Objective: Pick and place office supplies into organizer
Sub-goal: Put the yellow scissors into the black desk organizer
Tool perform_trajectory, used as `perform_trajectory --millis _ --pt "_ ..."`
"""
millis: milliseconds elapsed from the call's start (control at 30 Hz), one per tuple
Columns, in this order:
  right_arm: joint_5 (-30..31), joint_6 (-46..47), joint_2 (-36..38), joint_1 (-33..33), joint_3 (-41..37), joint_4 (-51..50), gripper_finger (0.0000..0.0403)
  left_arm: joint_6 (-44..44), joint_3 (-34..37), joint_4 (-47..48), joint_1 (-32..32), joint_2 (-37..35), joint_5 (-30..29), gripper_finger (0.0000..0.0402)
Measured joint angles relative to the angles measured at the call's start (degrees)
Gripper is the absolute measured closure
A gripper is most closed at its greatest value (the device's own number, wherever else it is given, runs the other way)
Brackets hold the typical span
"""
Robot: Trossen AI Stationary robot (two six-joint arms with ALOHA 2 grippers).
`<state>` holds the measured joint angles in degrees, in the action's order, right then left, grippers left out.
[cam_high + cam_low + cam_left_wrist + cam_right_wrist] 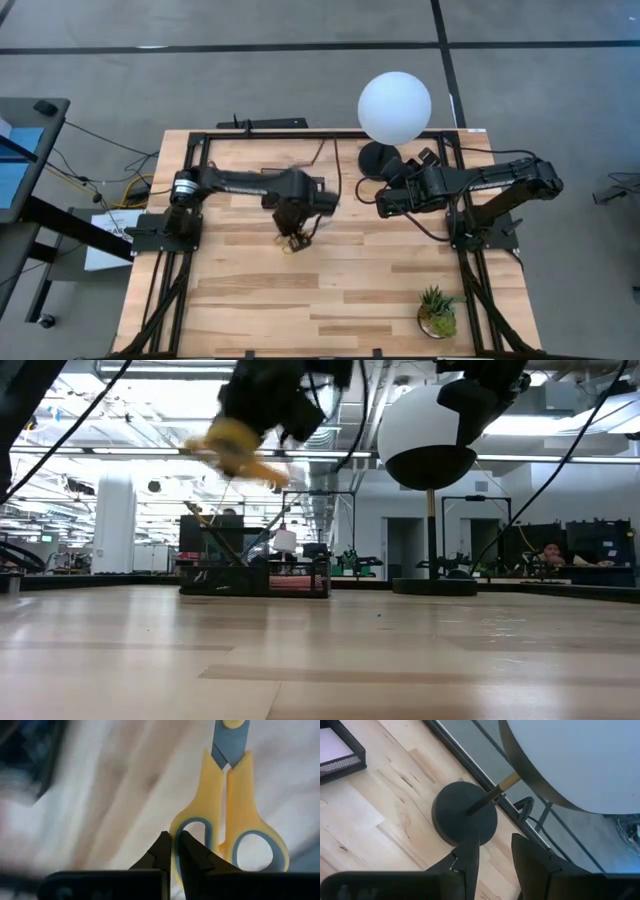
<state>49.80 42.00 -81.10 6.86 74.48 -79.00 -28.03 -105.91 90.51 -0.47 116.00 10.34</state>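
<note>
Yellow-handled scissors (235, 805) with grey-blue blades hang high above the wooden table, blurred in the low view (235, 448). My left gripper (173, 842) is shut on them over the table's middle (292, 238). The black organizer (255, 575) stands on the table behind them; one of its corners (342, 755) appears in the right wrist view. My right gripper (495, 850) hovers open near the lamp's base (383, 208), with nothing between its fingers. My left gripper pinches the rim of one finger loop (174, 865) of the scissors' handle between its two fingertips. One fingertip (189, 847) lies over the loop's opening and the other sits outside it. The fingers point steeply down. The scissors are lifted clear of the table.
A white globe lamp (395, 107) on a round black base (465, 815) stands at the far right of the table, close to my right gripper. A small green potted plant (437, 312) sits near the front right edge. Bare wood lies across the front.
</note>
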Motion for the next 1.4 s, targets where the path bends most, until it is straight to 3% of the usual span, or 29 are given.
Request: perform_trajectory --millis 100,267,833,1000,1167,1400 --pt "0.0 0.0 0.0 0.0 0.0 0.0 0.0294 -0.2 -5.0 -0.2 1.7 -2.2 4.9 0.0399" --pt "0.0 0.1 0.0 0.0 0.0 0.2 0.0294 -5.3 -8.6 -0.3 4.6 -4.8 2.6 0.0399" --pt "1.3 -0.2 0.0 0.0 0.0 1.3 0.0294 -8.1 -8.3 -0.5 13.9 -9.9 0.1 0.0399" --pt "1.2 -9.7 2.7 0.2 0.0 10.0 0.0295 -7.5 -8.3 -0.8 13.6 -9.9 0.8 0.0399" --pt "-7.5 -31.5 4.2 0.1 0.0 23.2 0.0296 -2.9 -9.7 -1.0 13.8 -9.9 -0.1 0.0399" --pt "-20.4 -37.4 3.8 1.1 0.0 42.2 0.0293 6.1 -15.2 -0.5 14.6 -10.1 -1.4 0.0399"
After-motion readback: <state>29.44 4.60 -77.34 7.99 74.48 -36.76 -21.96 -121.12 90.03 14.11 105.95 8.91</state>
